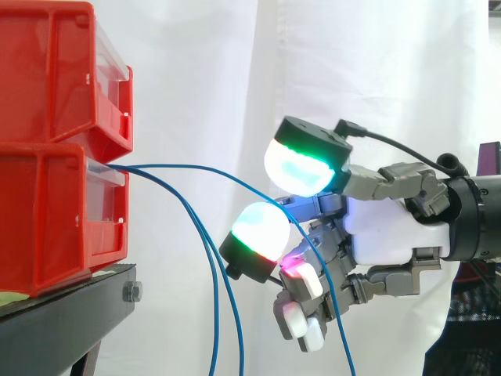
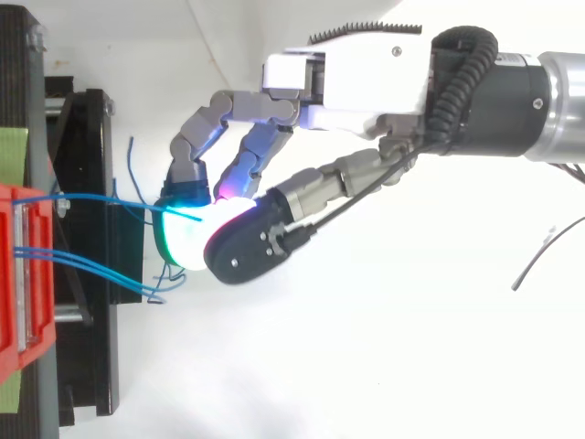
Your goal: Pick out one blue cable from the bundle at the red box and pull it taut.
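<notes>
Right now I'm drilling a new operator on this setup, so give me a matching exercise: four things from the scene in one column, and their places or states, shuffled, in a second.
Things:
1. red bins
2. blue cables
3. robot hand
4. black stand

Places or states:
A. underneath, carrying the bins
B. in the air to the right of the bins, before the white curtain
C. stacked one on the other
D. coming out at the bins' front and drooping down

Pairs: 1-C, 2-D, 3-B, 4-A.
</notes>
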Available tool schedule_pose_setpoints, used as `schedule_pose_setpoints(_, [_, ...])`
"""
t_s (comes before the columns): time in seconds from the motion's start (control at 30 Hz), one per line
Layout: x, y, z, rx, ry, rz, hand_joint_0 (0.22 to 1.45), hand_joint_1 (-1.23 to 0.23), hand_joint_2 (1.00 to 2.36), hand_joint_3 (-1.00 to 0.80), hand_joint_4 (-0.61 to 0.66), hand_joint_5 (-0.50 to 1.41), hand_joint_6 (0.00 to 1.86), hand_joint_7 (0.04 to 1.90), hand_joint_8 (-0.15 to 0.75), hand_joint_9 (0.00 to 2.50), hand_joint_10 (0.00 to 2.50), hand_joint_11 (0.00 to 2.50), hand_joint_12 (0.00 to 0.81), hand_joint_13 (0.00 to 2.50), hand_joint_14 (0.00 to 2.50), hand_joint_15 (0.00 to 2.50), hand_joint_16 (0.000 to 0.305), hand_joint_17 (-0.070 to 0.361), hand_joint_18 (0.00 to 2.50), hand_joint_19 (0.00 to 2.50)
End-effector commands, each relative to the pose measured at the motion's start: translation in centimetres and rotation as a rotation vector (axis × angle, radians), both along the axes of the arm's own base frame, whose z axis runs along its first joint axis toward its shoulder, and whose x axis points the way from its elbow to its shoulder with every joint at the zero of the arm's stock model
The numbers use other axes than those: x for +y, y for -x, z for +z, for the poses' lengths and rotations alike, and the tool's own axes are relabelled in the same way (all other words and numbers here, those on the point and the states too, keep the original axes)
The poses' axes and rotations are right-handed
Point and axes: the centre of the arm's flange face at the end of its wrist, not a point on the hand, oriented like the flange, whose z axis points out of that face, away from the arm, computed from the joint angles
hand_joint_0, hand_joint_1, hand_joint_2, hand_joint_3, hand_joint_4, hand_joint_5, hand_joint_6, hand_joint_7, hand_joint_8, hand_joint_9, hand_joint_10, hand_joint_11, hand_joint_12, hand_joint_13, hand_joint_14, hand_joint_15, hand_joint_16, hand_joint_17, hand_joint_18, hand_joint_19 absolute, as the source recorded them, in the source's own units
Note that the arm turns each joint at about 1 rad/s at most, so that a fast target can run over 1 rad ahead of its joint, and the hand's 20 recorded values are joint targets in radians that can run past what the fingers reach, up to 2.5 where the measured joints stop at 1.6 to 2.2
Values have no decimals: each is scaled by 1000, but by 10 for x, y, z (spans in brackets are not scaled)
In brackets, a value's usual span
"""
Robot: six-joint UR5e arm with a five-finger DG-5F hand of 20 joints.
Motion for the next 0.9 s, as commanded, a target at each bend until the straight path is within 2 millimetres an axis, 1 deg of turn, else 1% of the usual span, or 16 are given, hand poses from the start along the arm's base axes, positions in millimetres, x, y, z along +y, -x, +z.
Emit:
schedule_pose_setpoints(0.0, [0, 0, 1, 7, 0, 0, 563, -351, 1000, -500, 106, -126, 894, 833, 301, 980, 26, 715, 407, 839, 25, 639, 58, 131, 654, 731])
schedule_pose_setpoints(0.07, [0, 0, 2, 9, -1, -2, 604, -352, 1002, -478, 94, -122, 886, 854, 297, 980, 29, 719, 401, 837, 25, 640, 57, 128, 644, 734])
schedule_pose_setpoints(0.1, [0, 0, 2, 9, 1, -3, 612, -384, 1008, -407, 78, -118, 882, 860, 298, 986, 28, 717, 400, 840, 25, 640, 57, 128, 643, 737])
schedule_pose_setpoints(0.23, [-1, 0, 3, 7, 1, -9, 600, -434, 1016, -260, 72, -115, 879, 869, 300, 991, 29, 719, 406, 838, 23, 638, 57, 129, 643, 737])
schedule_pose_setpoints(0.37, [-1, -1, 4, 4, 1, -12, 595, -528, 1009, -156, 111, -106, 878, 856, 345, 1018, 26, 700, 458, 885, 20, 612, 69, 154, 729, 691])
schedule_pose_setpoints(0.47, [-1, -2, 6, 1, 1, -12, 593, -559, 1008, -129, 123, -106, 881, 852, 347, 1017, 24, 694, 464, 877, 22, 614, 70, 158, 733, 688])
schedule_pose_setpoints(0.63, [0, -2, 6, 0, 1, -11, 592, -600, 1008, -133, 141, -115, 888, 836, 350, 980, 26, 705, 469, 870, 22, 612, 70, 159, 731, 678])
schedule_pose_setpoints(0.87, [0, -2, 6, 1, 1, -11, 598, -646, 1011, -157, 153, -130, 901, 814, 331, 935, 26, 719, 448, 844, 21, 613, 67, 151, 697, 692])
